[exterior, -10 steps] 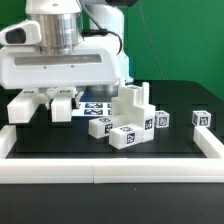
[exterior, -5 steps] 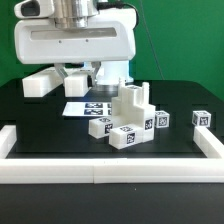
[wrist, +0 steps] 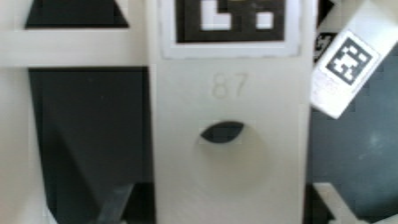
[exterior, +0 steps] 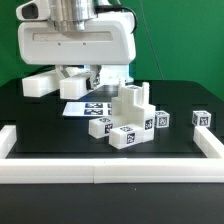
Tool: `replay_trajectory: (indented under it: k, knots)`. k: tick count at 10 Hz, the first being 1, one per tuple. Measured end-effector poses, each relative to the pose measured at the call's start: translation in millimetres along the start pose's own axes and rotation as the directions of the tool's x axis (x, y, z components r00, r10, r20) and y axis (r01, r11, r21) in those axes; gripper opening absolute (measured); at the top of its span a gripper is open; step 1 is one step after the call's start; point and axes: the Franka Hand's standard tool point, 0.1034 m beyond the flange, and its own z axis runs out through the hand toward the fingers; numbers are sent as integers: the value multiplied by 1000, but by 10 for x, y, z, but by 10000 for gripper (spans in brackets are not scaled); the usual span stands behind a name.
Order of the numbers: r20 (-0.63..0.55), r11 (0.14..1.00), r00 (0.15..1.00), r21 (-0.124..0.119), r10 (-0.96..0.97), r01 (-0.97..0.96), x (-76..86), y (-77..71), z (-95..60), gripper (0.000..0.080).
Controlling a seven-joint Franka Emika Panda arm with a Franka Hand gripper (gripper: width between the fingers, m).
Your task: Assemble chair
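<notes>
gripper (wrist: 222, 205) is closed down narrow on a notched bar (wrist: 228, 100); in the wrist view the jaws sit against its two long sides. The bar face shows a tag at one end, a stamped number and a small dark hole mid-face.

Exterior view: the bar hangs under the hand, lifted clear of the black bench (exterior: 55, 135), with one end poking out to the exterior view's left. The marker board (exterior: 82, 108) lies flat just below and behind the hand.

The rest of the chair is on the bench to the exterior view's right of the board:
- stepped block (exterior: 131, 100), upright
- two short bars (exterior: 121, 134) touching in front of it
- two cubes (exterior: 161, 120) further right, the far one well apart

The border rails (exterior: 110, 172) frame the front and sides.
</notes>
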Motion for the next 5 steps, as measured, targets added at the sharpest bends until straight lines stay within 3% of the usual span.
replay_trajectory:
  k: [5]
  knots:
    - [-4,996,997,30,80,-80,-180,-19,-197,288]
